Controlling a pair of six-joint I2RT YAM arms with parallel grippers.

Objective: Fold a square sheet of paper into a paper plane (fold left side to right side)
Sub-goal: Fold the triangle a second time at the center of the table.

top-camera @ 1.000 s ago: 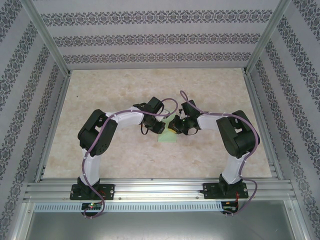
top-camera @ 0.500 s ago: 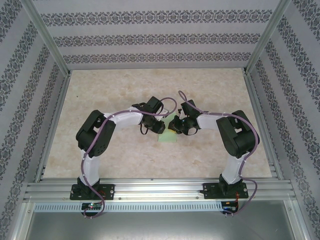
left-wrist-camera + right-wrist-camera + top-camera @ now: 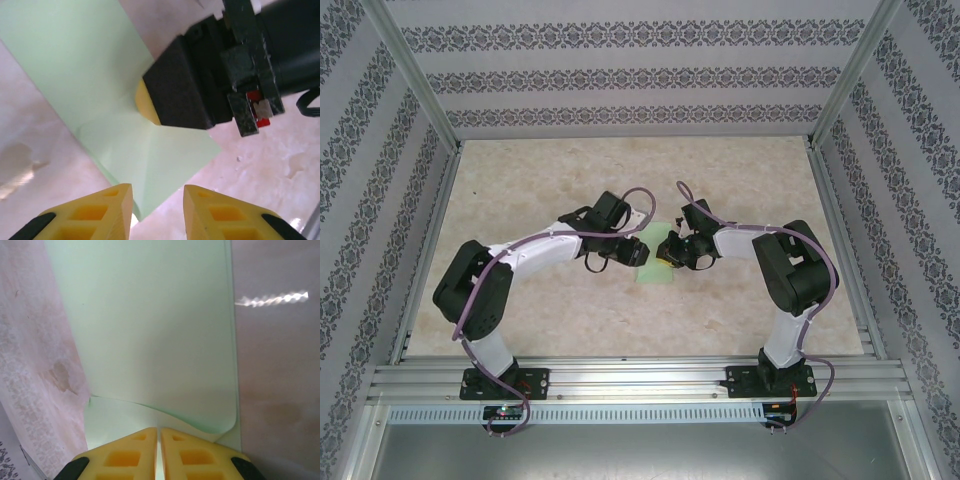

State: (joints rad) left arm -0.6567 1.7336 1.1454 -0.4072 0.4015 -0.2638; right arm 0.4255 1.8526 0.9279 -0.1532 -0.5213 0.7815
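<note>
The sheet of paper (image 3: 655, 273) is pale mint green and lies folded on the table between my two grippers. In the left wrist view the sheet of paper (image 3: 75, 60) shows a crease and a pointed corner that reaches toward my left gripper (image 3: 156, 192). That gripper is open, with nothing between its yellow fingers (image 3: 112, 205). My right gripper (image 3: 145, 102) presses its shut yellow tip down on the sheet. In the right wrist view my right gripper (image 3: 159, 431) is shut over the sheet of paper (image 3: 150, 315), whose upper layer curls up slightly at the fold. From above, left gripper (image 3: 638, 252) and right gripper (image 3: 666, 252) face each other closely.
The marbled beige table (image 3: 570, 170) has bare room all round the sheet. Aluminium posts (image 3: 415, 75) and patterned walls enclose it. A metal rail (image 3: 640, 375) with both arm bases runs along the near edge.
My left gripper has opened and drawn back slightly to the left, and the left arm's elbow has swung out to the left. The right gripper has stayed pressed on the sheet.
</note>
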